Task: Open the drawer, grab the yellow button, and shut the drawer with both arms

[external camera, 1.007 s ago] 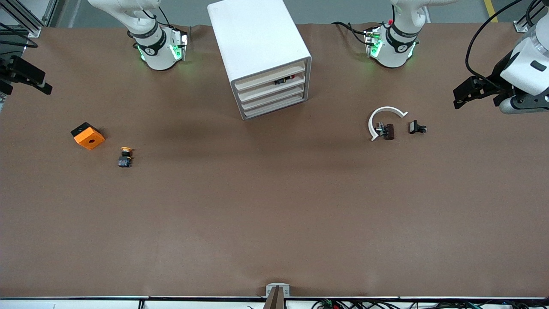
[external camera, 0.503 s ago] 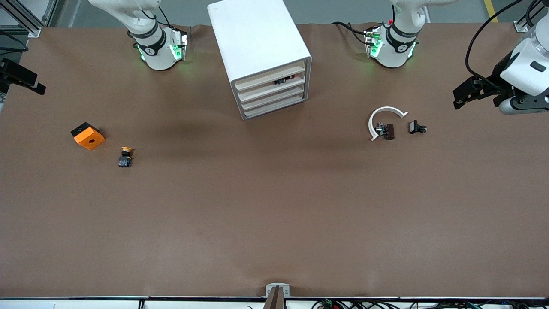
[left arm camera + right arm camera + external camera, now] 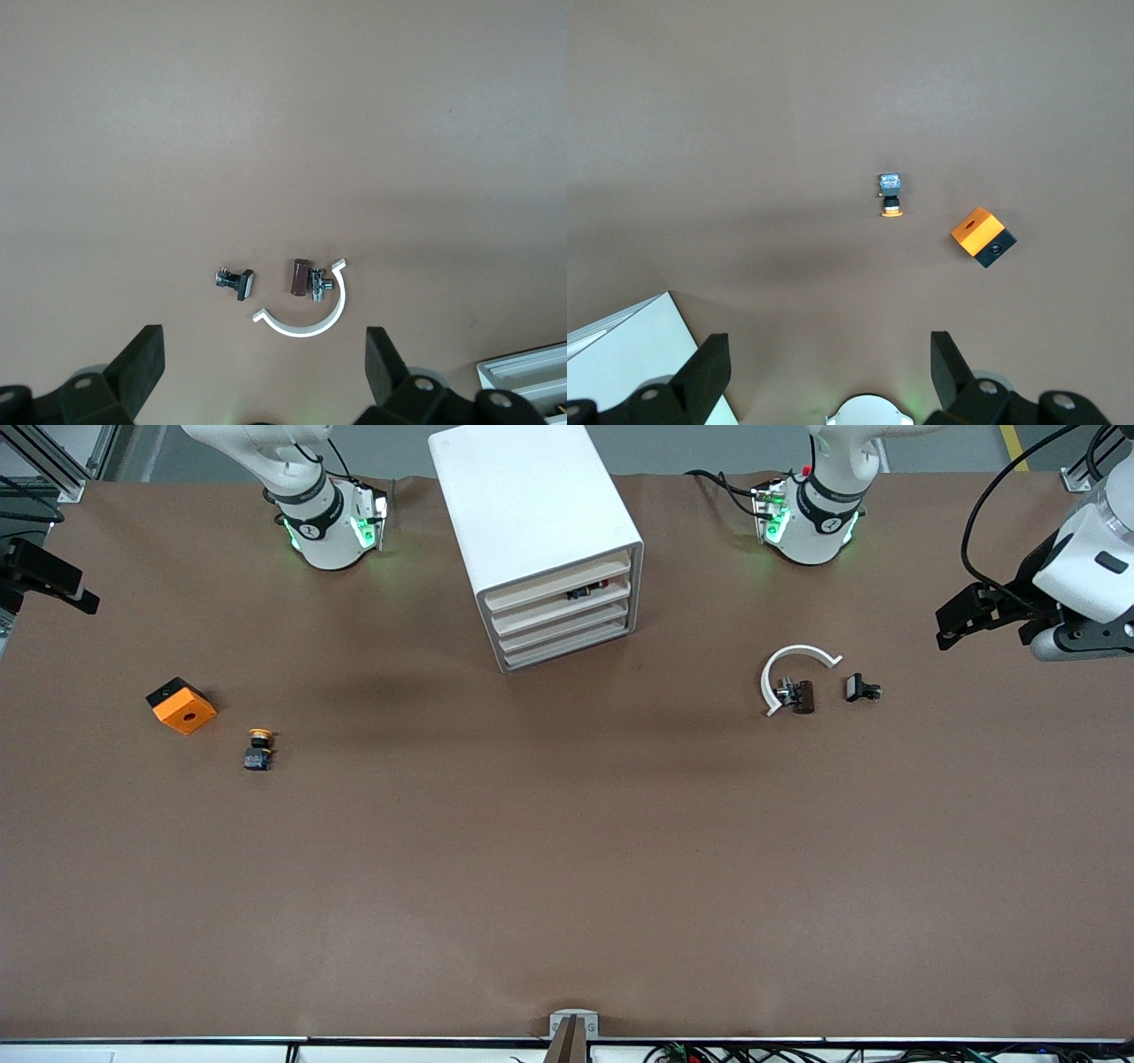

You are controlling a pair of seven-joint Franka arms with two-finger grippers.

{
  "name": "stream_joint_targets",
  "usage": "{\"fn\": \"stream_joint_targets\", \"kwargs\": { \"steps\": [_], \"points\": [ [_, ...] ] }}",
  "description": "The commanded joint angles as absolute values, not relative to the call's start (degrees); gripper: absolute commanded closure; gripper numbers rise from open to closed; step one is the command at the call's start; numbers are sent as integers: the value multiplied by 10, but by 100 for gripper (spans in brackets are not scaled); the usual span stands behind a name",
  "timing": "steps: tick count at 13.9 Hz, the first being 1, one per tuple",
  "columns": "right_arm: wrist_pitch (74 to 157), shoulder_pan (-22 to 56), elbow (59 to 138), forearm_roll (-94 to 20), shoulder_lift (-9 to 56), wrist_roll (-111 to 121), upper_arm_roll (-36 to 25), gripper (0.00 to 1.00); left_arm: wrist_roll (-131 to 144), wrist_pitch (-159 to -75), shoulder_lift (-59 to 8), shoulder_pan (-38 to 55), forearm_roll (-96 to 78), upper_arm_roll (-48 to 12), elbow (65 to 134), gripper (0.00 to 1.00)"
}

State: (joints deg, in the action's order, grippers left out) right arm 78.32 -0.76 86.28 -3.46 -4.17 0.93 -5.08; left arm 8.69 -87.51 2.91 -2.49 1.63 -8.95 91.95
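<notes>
The button [image 3: 259,749] lies on the table, long axis twelve-to-six, at five o'clock from the spread, empty right gripper [image 3: 49,584]; the left gripper [image 3: 970,615], likewise spread, waits well apart.

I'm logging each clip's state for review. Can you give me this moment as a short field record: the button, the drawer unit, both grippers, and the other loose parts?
button: on the table, beside the orange block, toward the right arm's end
drawer unit: white, four drawers, all pushed in
left gripper: open, empty, raised over the table at the left arm's end
right gripper: open, empty, raised over the table edge at the right arm's end
other parts: white curved strip with a brown part, small black part beside them
</notes>
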Motion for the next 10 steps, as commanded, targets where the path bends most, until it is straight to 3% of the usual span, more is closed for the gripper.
{"fn": "stream_joint_targets", "kwargs": {
  "steps": [1,7,10],
  "points": [
    [798,1,881,-15,-62,14,-54,0,75,-862,25,-33,10,-93,906,0],
    [817,2,889,4,-66,40,-54,0,74,-862,25,-32,10,-93,906,0],
    [849,1,931,5,-97,37,-53,0,75,-859,25,-32,10,-93,906,0]
  ]
}}
